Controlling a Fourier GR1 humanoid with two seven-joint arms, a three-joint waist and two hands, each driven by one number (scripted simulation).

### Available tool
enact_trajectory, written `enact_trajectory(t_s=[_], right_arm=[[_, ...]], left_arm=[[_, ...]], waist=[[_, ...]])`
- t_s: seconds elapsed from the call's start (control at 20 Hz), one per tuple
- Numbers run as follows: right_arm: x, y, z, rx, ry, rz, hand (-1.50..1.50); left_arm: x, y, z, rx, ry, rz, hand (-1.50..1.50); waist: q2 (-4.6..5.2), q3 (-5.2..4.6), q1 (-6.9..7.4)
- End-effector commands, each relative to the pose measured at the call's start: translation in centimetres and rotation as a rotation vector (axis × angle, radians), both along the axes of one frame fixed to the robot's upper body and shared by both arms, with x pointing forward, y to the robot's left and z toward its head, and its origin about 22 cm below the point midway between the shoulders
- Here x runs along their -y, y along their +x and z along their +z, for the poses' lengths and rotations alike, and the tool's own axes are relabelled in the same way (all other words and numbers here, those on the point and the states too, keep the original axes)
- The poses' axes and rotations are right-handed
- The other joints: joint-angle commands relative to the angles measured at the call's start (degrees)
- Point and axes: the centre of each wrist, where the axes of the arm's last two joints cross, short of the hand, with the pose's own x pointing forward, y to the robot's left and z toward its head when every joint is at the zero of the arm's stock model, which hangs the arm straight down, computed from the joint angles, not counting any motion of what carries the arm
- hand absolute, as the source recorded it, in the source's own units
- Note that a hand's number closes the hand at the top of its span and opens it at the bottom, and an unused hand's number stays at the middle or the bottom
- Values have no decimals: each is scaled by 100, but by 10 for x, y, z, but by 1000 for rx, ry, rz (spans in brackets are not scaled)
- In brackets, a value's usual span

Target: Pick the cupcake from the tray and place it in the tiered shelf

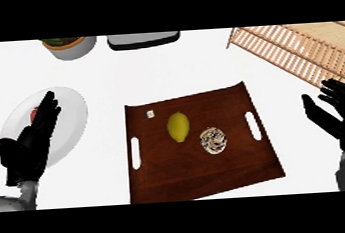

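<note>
I see the left hand (28, 142) and right hand (336, 113) open, fingers straight, holding nothing. The cupcake (214, 140) sits on the tray (208, 176) beside a lemon (178, 126). The tiered shelf (297, 48) stands beyond, at upper right.

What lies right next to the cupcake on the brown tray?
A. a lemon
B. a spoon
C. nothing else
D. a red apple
A: a yellow lemon lies just left of the cupcake on the tray; both hands are off the tray.
</note>
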Motion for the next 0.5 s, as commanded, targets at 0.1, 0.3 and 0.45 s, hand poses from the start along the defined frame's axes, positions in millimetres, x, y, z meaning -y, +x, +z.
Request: enact_trajectory(t_s=[0.1, 0.3, 0.45], right_arm=[[-20, -61, -65, -13, -180, -512, -150], [-56, -70, -55, 169, -151, -573, -150], [-93, -98, -55, 166, -96, -368, -150]], left_arm=[[27, 3, -2, 30, -16, -117, 0], [47, 14, -4, 41, -19, -164, 0], [47, 29, -7, 42, -27, -204, 0]], waist=[[-46, 17, 136], [-68, 45, 377], [-41, 24, 527]])
